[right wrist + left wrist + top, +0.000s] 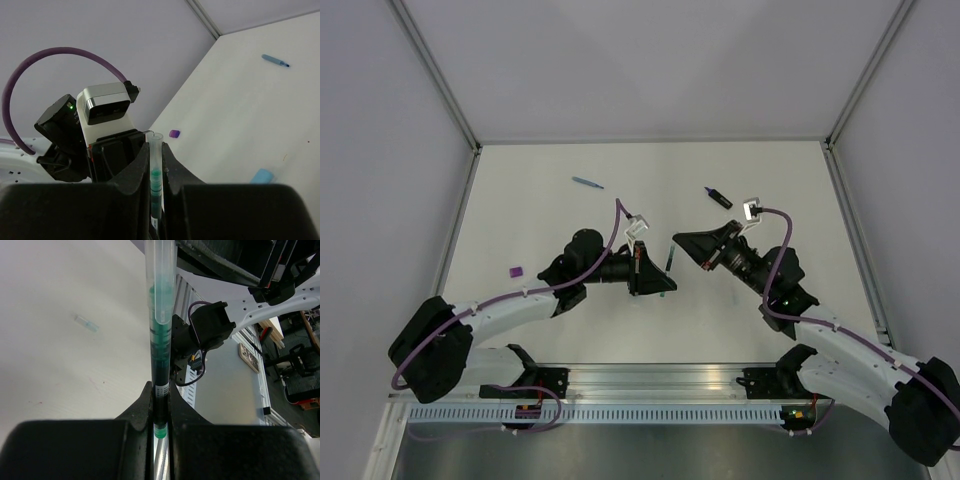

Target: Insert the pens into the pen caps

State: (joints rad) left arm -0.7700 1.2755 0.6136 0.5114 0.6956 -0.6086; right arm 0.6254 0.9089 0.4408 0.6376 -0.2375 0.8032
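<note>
A thin dark pen [161, 405] with a green section stands between my two grippers over the table's middle [670, 258]. My left gripper [160, 390] is shut on its dark barrel. The green front end sits inside a clear pen cap [156, 150], and my right gripper [156, 152] is shut on that cap. In the top view the left gripper [655, 277] and right gripper [687, 245] face each other closely. A thin blue pen [587, 183] lies at the back left, a black-and-purple marker [718, 197] at the back right, and a purple cap [516, 271] by the left arm.
A small clear cap-like piece [86, 324] lies on the table [770, 180] in the left wrist view. A pale-blue stubby piece [262, 176] lies near the right gripper. Walls enclose the table on three sides. The arms' mounting rail [650, 385] runs along the near edge.
</note>
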